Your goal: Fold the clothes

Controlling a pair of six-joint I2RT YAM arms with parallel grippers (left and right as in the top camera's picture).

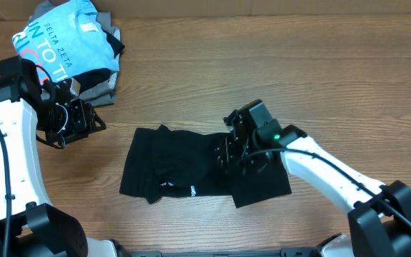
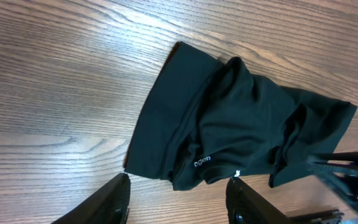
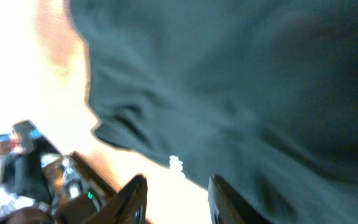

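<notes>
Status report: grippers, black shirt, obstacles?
Left gripper open, empty, aside. Right gripper open, low over black shirt. Shirt rumpled. Clothes pile at far corner, not blocking.

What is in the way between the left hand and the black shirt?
Nothing visible. Only bare wooden table lies between the left hand and the black shirt.

Soft matt cloth of the black short-sleeved T-shirt [image 1: 184,168], smooth brown wooden table [image 1: 262,71] with fine grain, glossy white plastic arm cover [image 1: 327,168]

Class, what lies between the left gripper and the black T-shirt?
Only bare wooden table, shown overhead between the left gripper and the black T-shirt.
</notes>
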